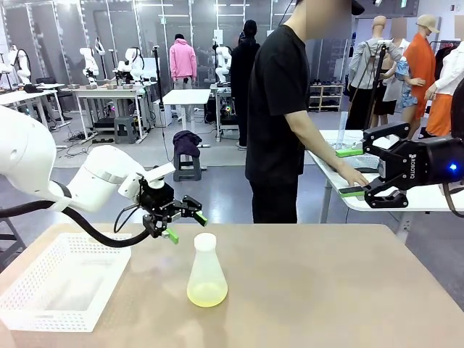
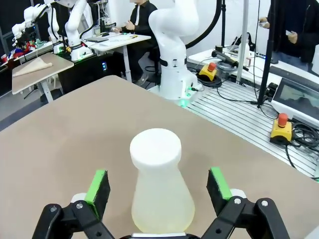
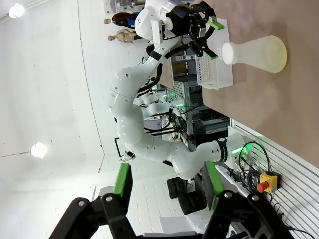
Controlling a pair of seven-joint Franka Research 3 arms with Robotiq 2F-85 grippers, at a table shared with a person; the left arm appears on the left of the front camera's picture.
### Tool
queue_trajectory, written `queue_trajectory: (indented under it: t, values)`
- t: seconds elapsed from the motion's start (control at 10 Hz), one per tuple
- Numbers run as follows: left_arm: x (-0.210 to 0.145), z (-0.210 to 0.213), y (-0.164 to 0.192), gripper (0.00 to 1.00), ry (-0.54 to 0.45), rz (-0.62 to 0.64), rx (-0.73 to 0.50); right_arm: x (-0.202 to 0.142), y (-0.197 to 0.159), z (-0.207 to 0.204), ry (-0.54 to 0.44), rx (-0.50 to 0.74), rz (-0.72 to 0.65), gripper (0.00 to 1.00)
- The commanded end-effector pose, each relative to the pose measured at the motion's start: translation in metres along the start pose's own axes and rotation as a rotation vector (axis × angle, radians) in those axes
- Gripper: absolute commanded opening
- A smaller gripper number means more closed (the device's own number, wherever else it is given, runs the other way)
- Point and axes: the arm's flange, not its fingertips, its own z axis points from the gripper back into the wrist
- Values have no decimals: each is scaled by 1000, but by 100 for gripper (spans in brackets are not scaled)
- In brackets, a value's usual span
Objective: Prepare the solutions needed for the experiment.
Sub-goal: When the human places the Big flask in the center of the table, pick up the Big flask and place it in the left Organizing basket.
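**Q:** Front view first. What is the layout?
**A:** The flask (image 1: 206, 270) stands upright a little left of the middle of the bench (image 1: 326, 290). A small amount of pale yellow-green liquid (image 1: 206, 293) lies in its base. The white basket (image 1: 43, 308) sits by the left edge, toward the near corner. The left fingers (image 1: 194, 212) hang spread wide and empty, just up and left of the flask mouth. The right fingers (image 1: 351, 193) are likewise wide and empty, raised at the right edge. A person (image 1: 279, 109) stands beyond the far edge, turned to another table.

**Q:** Left wrist view?
**A:** We look along the spread fingers. The flask sits between the two green pads (image 2: 98, 186), roughly centred and clear of both.

**Q:** Right wrist view?
**A:** It is rolled sideways. The right fingers frame nothing. Far off we see the flask, with the left fingers beside its mouth.

**Q:** What is the step in hand?
**A:** We judge it an approach for a grasp. We recommend bringing the pads level with the narrow neck under the rim, since they may slide on the sloped body. Close evenly and keep the flask upright.

**Q:** What does each view contribute?
**A:** The front view gives height and liquid level. The left wrist view gives side-to-side centring. The right wrist view gives the gap at the mouth.
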Motion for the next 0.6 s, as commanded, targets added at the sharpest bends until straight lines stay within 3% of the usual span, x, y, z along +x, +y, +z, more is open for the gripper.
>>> queue_trajectory:
  t: [0.0, 0.5]
  values:
    - [-6, -2, -2, 100, 18, 52, 0, -1, 2, 0, -1, 6, 7, 72]
    - [-27, -17, 0, 100, -44, 125, -25, -1, 2, 0, -1, 6, 7, 72]
